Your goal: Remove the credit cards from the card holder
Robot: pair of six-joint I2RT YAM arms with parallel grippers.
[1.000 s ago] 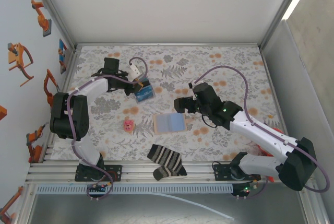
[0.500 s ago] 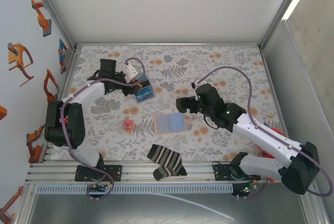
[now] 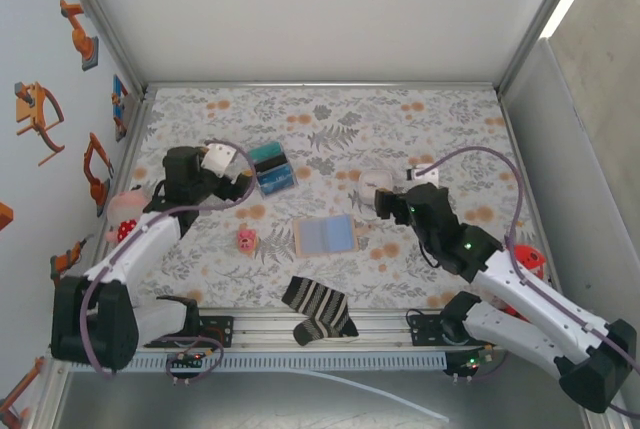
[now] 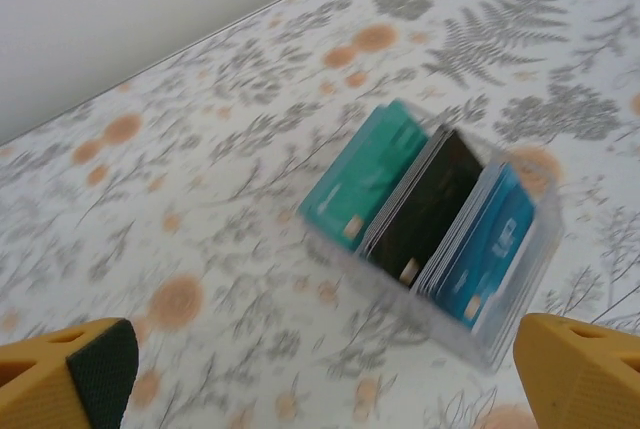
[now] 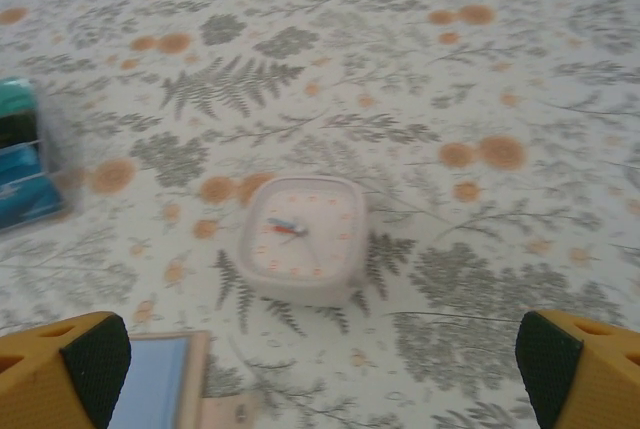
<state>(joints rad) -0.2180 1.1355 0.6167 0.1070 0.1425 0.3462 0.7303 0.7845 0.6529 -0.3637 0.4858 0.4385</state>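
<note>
The left gripper (image 3: 236, 187) hangs with its jaws spread wide and nothing between them. In its wrist view the orange fingers, one with a dark pad (image 4: 95, 364), sit at the two lower corners. Just beyond it stands a clear plastic box (image 4: 500, 279) with thin walls. It holds stiff flat cards (image 4: 365, 179) on edge in three packs: teal, black and blue. Small chip marks show on some of them. The right gripper (image 3: 383, 201) is also spread wide and holds nothing, and its padded orange fingers (image 5: 95, 364) frame the lower corners of its wrist view. Ahead of it a white clock (image 5: 300, 239), a rounded square with a pale face, lies flat on the table. The wallet (image 3: 326, 235) lies opened flat near the middle of the table (image 3: 430, 129), between the two arms and apart from both grippers. It is a soft tan rectangle with smooth blue-grey inner panels, and one corner (image 5: 165, 374) shows in the right wrist view. I cannot tell whether any cards sit in its pockets. The tabletop is covered with a print of grey ferns and orange blossoms. A knitted sock (image 3: 318, 309) with dark and cream stripes lies crumpled at the near edge. A small pink toy figure sits to the left of the wallet.
</note>
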